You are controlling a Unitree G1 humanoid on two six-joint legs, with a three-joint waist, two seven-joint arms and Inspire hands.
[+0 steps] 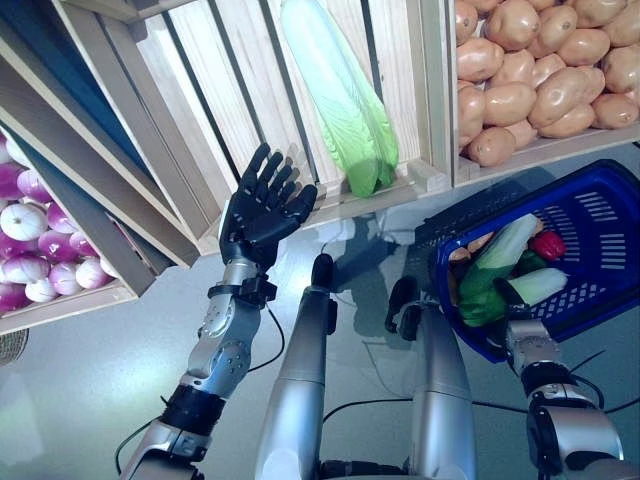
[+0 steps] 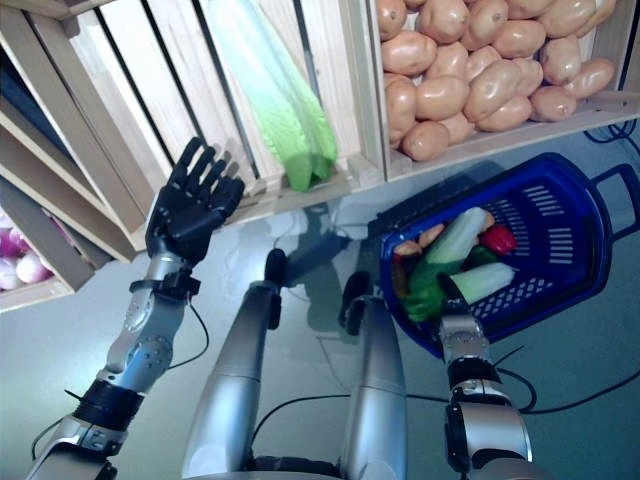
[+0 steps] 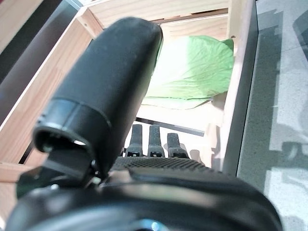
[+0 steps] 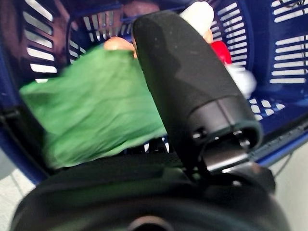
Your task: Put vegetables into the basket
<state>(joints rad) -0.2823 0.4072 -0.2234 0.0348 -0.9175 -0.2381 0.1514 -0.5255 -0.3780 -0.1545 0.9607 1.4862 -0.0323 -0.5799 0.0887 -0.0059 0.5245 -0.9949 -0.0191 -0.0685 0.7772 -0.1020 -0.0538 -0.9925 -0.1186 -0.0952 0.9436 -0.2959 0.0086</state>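
The cabbage (image 1: 340,100) lies lengthwise in the middle slatted crate (image 1: 250,70), its leafy green end down against the crate's front lip, untouched. The left hand (image 1: 262,205) is raised just in front of that lip, to the cabbage's left and apart from it, fingers straight and spread, holding nothing. The likely trouble: reaching across, the fingers could catch the lip or the divider (image 1: 440,90) beside the potatoes (image 1: 530,70), or close only on loose leaves so the cabbage tears or slips out over the lip. There is bare room in the crate left of the cabbage, little to its right. The basket (image 1: 590,250) hangs tilted low on the right with leafy greens (image 1: 480,290), a pale stalk (image 1: 535,285) and something red (image 1: 548,245) already inside; the right hand (image 4: 192,96) is at its near rim, but whether its fingers are closed there I cannot tell. An added long cabbage could overhang or tip it. Purple onions (image 1: 25,240) sit far left, clear of the path.
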